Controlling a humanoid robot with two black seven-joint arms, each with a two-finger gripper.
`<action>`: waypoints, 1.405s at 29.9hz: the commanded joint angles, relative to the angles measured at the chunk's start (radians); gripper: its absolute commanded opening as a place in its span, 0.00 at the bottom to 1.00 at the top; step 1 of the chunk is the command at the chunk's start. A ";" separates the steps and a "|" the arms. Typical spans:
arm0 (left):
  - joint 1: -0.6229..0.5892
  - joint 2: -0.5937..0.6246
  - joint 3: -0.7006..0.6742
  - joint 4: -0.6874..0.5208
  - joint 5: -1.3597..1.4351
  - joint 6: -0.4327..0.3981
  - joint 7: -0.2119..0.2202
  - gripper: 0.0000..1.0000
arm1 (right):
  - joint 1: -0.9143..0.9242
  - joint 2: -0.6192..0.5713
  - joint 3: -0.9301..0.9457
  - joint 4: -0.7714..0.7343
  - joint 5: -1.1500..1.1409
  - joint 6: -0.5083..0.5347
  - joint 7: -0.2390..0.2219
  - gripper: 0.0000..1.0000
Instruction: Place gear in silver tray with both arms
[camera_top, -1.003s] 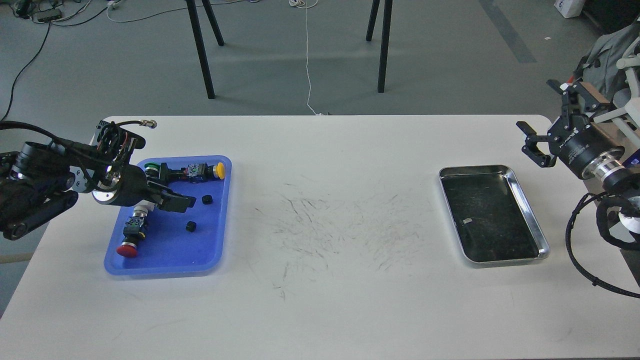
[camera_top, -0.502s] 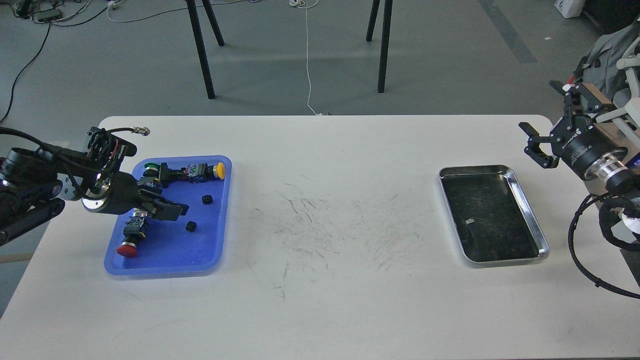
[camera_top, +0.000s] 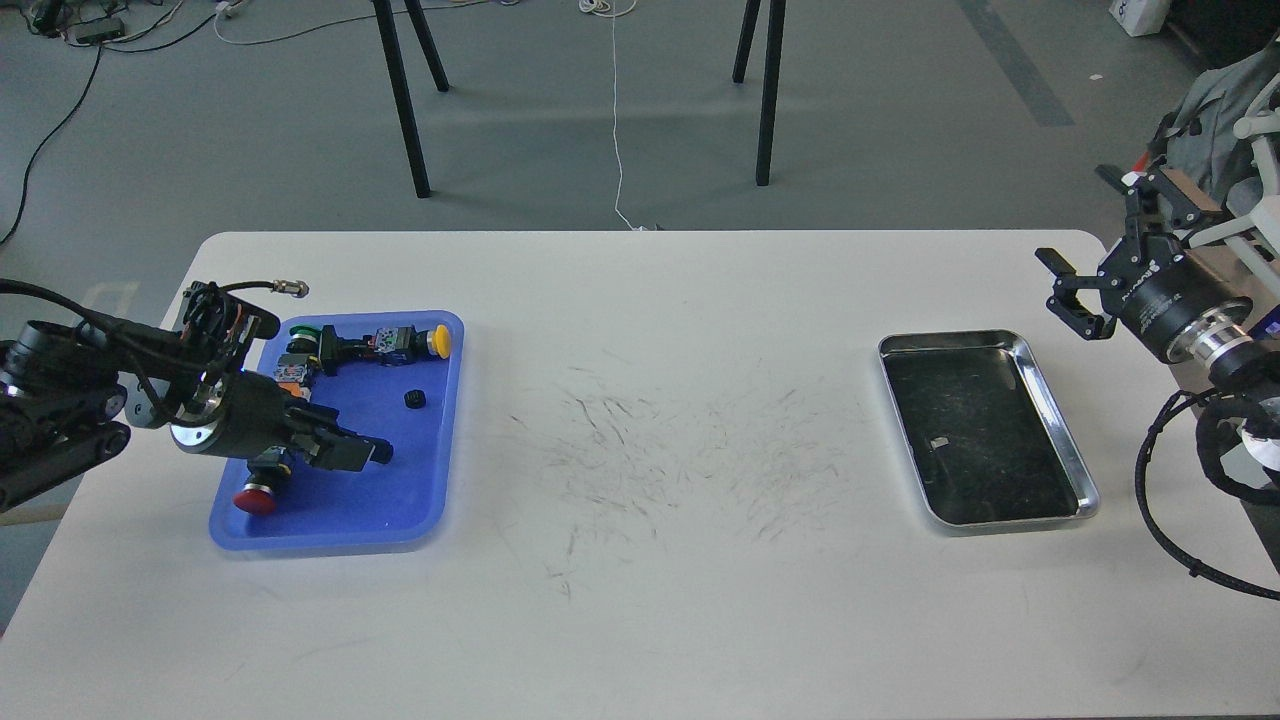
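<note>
The silver tray (camera_top: 1064, 430) lies at the right of the white table, with only a small pale fleck on its dark bottom. One small black gear (camera_top: 415, 399) sits in the blue tray (camera_top: 400, 490) at the left. My left gripper (camera_top: 372, 452) is low inside the blue tray, and its dark fingertips are at the spot where a second small black gear lay. That gear still shows at the right end of the tips, and I cannot tell the fingers apart. My right gripper (camera_top: 1090, 248) is open and empty, held in the air beyond the silver tray's far right corner.
The blue tray also holds push buttons with a red cap (camera_top: 253, 499), a yellow cap (camera_top: 440, 341) and a green cap (camera_top: 303, 331). The white table (camera_top: 660, 560) has scuff marks in its middle. Black stand legs (camera_top: 405, 100) rise from the floor behind it.
My left gripper has moved down and toward me inside the blue tray, until its tips reached the nearer black gear. My right gripper has stayed still.
</note>
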 joint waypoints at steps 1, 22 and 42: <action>0.004 -0.004 -0.004 0.001 -0.002 0.002 0.000 0.83 | 0.000 -0.005 0.000 0.001 0.000 0.000 0.000 0.98; 0.033 -0.048 -0.010 0.013 -0.025 0.028 0.000 0.67 | -0.002 -0.005 -0.002 0.003 0.000 0.000 0.000 0.98; 0.041 -0.063 0.001 0.033 -0.010 0.055 0.000 0.57 | -0.008 -0.013 -0.002 0.003 0.000 0.000 0.000 0.98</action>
